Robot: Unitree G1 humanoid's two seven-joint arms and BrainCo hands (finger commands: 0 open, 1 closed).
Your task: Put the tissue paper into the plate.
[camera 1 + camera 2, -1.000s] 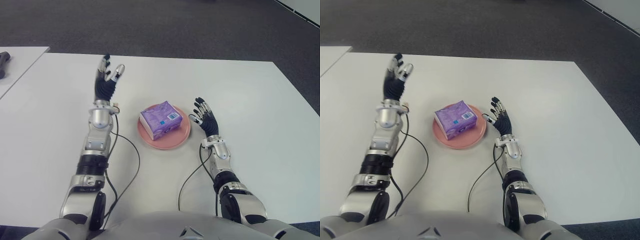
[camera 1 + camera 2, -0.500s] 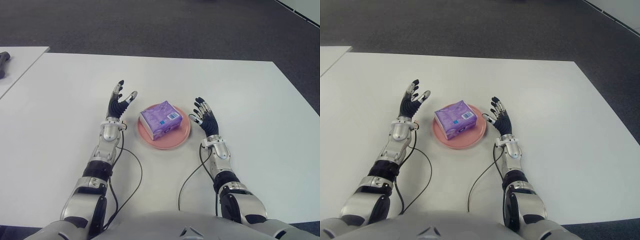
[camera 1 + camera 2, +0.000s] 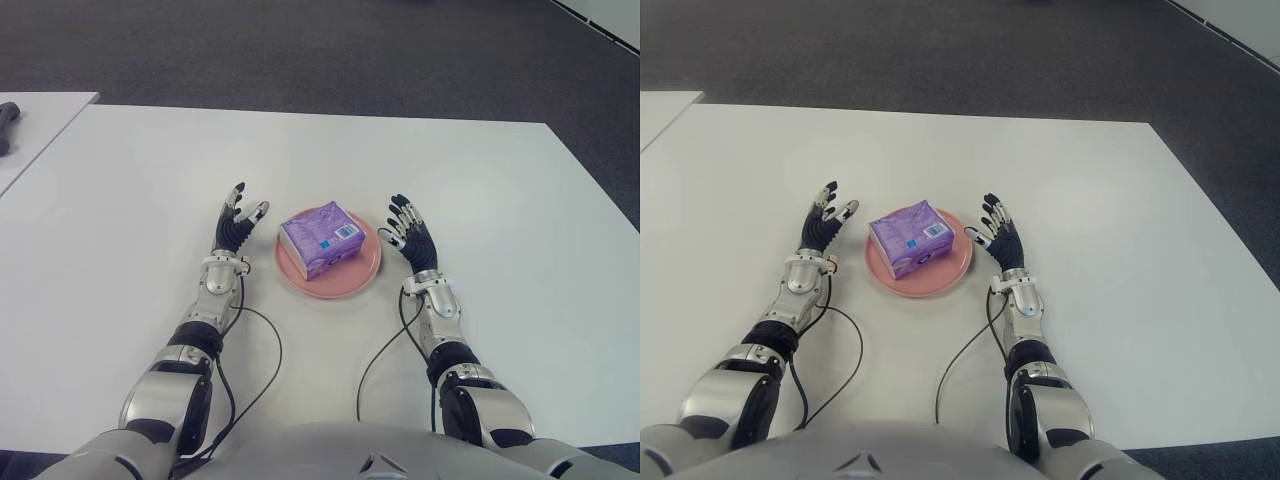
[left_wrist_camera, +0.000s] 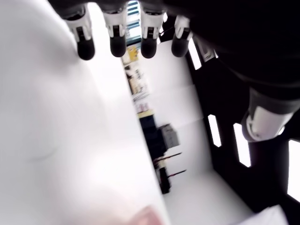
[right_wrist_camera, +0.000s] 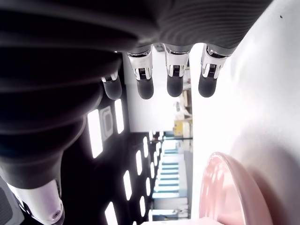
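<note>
A purple pack of tissue paper (image 3: pixel 321 238) lies in the pink plate (image 3: pixel 358 277) in the middle of the white table (image 3: pixel 120 210). My left hand (image 3: pixel 236 221) shows just left of the plate, fingers spread and holding nothing. On the plate's right side is my right hand (image 3: pixel 408 230), also open and empty. In the right wrist view the plate's pink rim (image 5: pixel 220 194) appears beyond the straight fingers (image 5: pixel 174 79). The left wrist view has extended fingers (image 4: pixel 118 41) over the table and a bit of the pink plate at its bottom edge.
A second white table (image 3: pixel 30 125) stands at the far left with a dark object (image 3: pixel 6 122) on it. Dark carpet (image 3: pixel 330 55) lies beyond the table's far edge. Black cables (image 3: pixel 262 355) trail from both wrists across the near table.
My left hand has come down toward the table and now shows beside the plate. The right hand and the tissue pack have not moved.
</note>
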